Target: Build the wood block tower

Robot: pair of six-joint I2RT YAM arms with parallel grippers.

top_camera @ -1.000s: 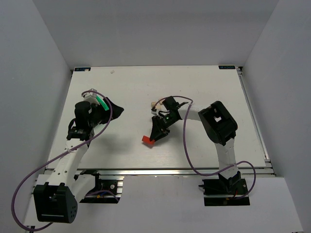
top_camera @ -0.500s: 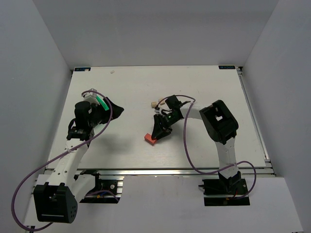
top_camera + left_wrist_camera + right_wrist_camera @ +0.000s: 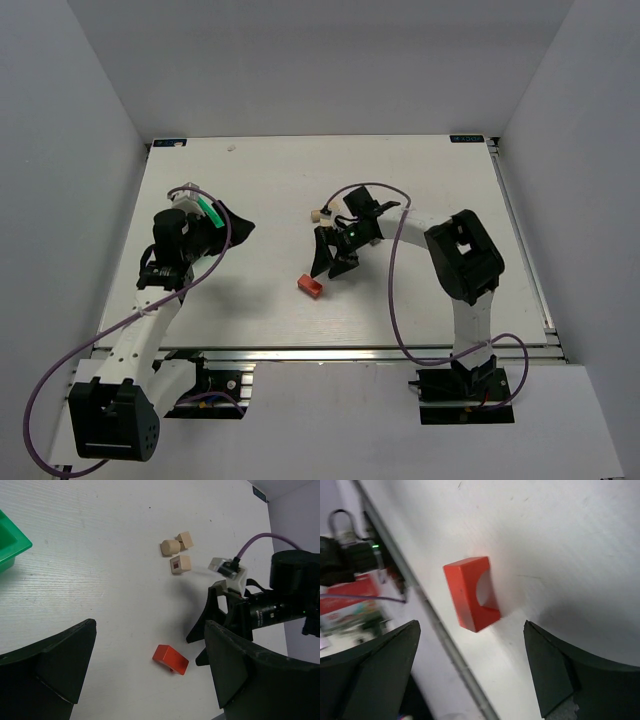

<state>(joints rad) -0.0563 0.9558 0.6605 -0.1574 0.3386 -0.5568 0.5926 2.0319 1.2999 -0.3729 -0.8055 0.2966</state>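
- Closest to the arm bases, the red-orange block [image 3: 309, 286] lies alone on the white counter [image 3: 430, 180]. It is on its side, with a half-round notch showing in one face.
- The right pincer [image 3: 326, 270] hangs just beyond it, fingers spread wide and holding nothing. Its tips are near the block but apart from it. In the right wrist view the block sits ahead of the gap between them.
- The left pincer [image 3: 150, 627] is well off to the left, also wide and empty, with a green bin [image 3: 10, 545] near it.
- Farther back, beyond the right pincer, three beige blocks [image 3: 170, 546] huddle together, unstacked.
- The counter shows a faint grain, and pale grey walls [image 3: 320, 60] close it in on three sides.
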